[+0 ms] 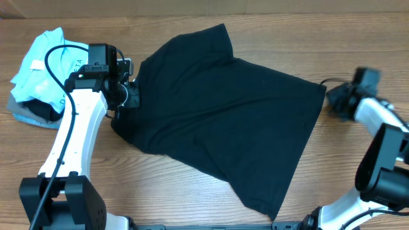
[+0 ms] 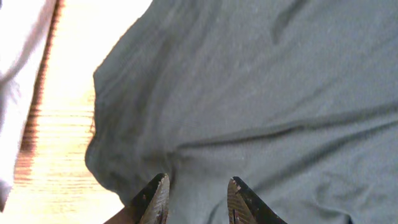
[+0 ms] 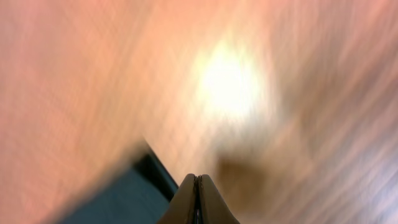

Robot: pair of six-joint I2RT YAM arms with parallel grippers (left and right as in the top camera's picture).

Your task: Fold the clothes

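Note:
The clothes are one black T-shirt (image 1: 223, 115) lying spread out and slightly skewed across the middle of the wooden table. My left gripper (image 1: 131, 96) hovers at the shirt's left edge. In the left wrist view the left gripper (image 2: 198, 180) stands open, and the shirt (image 2: 249, 93) lies under and between the tips, not pinched. My right gripper (image 1: 333, 96) sits just off the shirt's right corner. The right wrist view is blurred; there the right gripper (image 3: 197, 177) is shut on nothing above bare wood, with a shirt corner (image 3: 118, 202) at the lower left.
A light blue shirt (image 1: 41, 70) lies crumpled on a grey folded garment (image 1: 29, 116) at the far left, close behind my left arm. Bare table (image 1: 192, 191) shows in front of the black shirt. A pale cloth (image 2: 18, 74) fills the left wrist view's left edge.

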